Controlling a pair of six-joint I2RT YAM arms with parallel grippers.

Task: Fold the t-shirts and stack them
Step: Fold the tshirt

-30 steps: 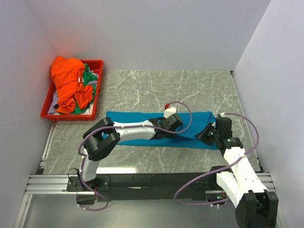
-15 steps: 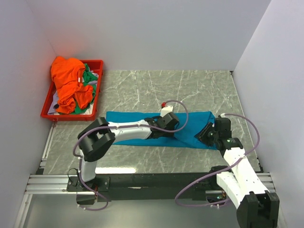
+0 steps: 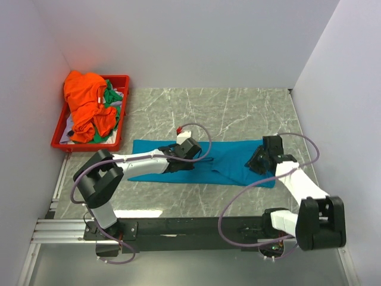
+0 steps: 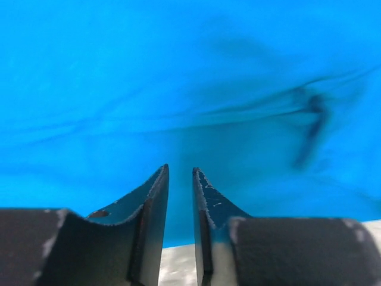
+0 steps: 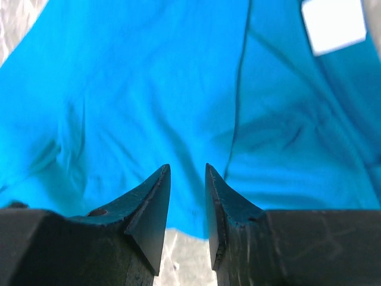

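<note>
Marble worktop [image 3: 238, 113] holds the teal shirt [image 3: 229, 158] as a band running left to right, with my left jaws near its middle, right jaws at its right end, both slightly parted, pinching nothing.

The tray [image 3: 89, 147] sits at the far left of the table [image 3: 238, 113], by the left wall. In it the upper shirt [image 3: 83, 98] lies heaped on the lower shirt [image 3: 112, 97] and hangs over the tray's far left rim. The flat shirt [image 3: 229, 158] stretches left to right across the table's middle, right of the tray and nearer the arms. The left gripper [image 4: 180, 173] is over it, left of centre. The right gripper [image 5: 187, 170] is over its right end.
</note>
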